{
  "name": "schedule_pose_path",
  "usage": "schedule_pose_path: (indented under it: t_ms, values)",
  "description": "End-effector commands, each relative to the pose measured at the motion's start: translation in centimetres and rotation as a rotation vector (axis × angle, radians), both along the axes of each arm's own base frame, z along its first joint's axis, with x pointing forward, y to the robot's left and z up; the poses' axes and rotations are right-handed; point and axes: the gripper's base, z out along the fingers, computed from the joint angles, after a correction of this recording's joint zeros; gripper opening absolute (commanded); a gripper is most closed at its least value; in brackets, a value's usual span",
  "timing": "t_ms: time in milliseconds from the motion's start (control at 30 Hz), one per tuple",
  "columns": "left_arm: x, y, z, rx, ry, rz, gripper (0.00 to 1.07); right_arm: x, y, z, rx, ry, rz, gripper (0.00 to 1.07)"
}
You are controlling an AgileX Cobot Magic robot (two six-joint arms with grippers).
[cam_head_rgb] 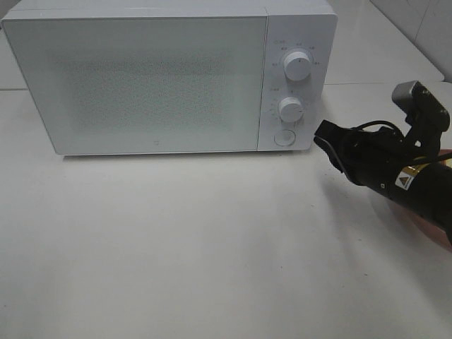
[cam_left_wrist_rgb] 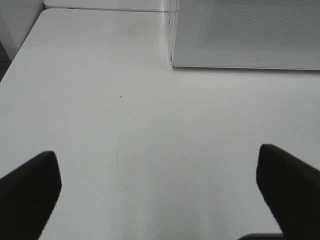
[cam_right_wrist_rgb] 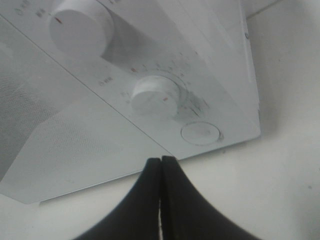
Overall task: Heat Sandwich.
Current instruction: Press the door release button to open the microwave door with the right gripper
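The sandwich does not show in any view. The white microwave [cam_head_rgb: 141, 78] stands at the back of the table with its door closed. My right gripper [cam_head_rgb: 323, 135] is shut with nothing between its fingers. Its tips [cam_right_wrist_rgb: 161, 161] hover just in front of the microwave's lower right corner, close to the round button [cam_right_wrist_rgb: 200, 133] under the lower knob [cam_right_wrist_rgb: 155, 95]. My left gripper [cam_left_wrist_rgb: 155, 165] is open over bare table, short of the microwave's left front corner [cam_left_wrist_rgb: 172, 62]. It is outside the exterior high view.
The control panel carries an upper knob [cam_head_rgb: 297, 65], a lower knob [cam_head_rgb: 291, 109] and the round button [cam_head_rgb: 284, 137]. A pinkish sliver [cam_head_rgb: 432, 227] shows under the right arm at the table's right edge; I cannot tell what it is.
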Motion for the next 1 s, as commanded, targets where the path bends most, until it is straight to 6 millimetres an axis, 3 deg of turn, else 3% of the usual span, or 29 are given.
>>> schedule_pose_path:
  t_ms: [33,200,500,1000]
  values:
    - [-0.3,0.0,0.0,-0.003,-0.035,-0.002,1.02,0.0,0.2,-0.5,0.063,0.035,-0.005,0.0]
    - [-0.3,0.0,0.0,-0.003,-0.035,-0.002,1.02,0.0,0.6,-1.6,0.163,0.13,-0.007,0.0]
    - [-0.3,0.0,0.0,-0.003,-0.035,-0.002,1.02,2.6,1.8,-1.5,0.375,0.211,-0.033,0.0]
    - [-0.3,0.0,0.0,-0.003,-0.035,-0.002,1.02,5.5,2.4,-1.4,0.386,0.352,-0.136,0.0]
